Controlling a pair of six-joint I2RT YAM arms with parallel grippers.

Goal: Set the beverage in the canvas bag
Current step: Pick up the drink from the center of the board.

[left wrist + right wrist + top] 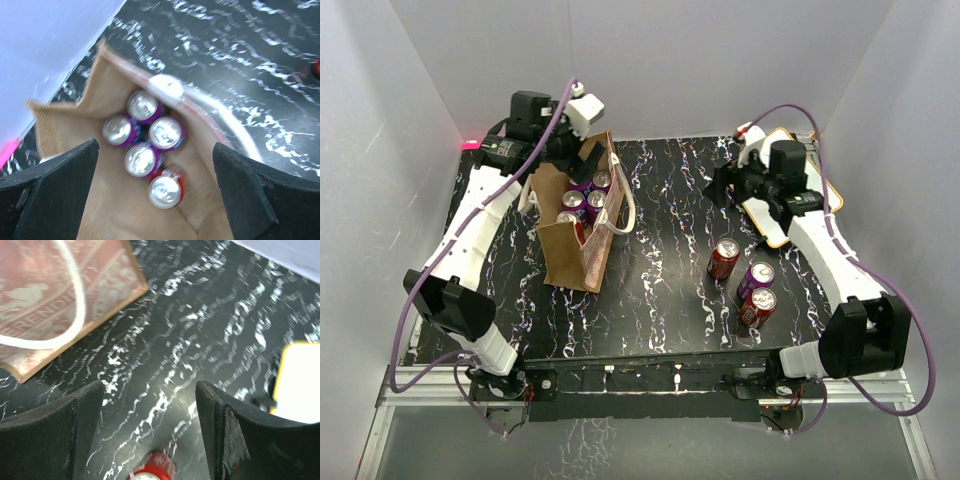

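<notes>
The brown canvas bag [568, 240] stands at the left of the table with cream handles. It holds several upright cans, purple ones [142, 106] and one red one [165, 190]. My left gripper [582, 160] is open and empty, hovering above the bag's far end; in the left wrist view its fingers [55, 185] frame the cans from above. My right gripper [725, 185] is open and empty, raised at the right rear. Below it stand a red can [723, 258], a purple can [755, 280] and another red can [758, 307]. The right wrist view shows the first red can's top [150, 470] and the bag's printed side [60, 295].
A white tablet-like board with an orange rim [780, 205] lies at the right rear under the right arm. White walls enclose the black marbled table [660, 300] on three sides. The arm bases and a metal rail sit along the near edge.
</notes>
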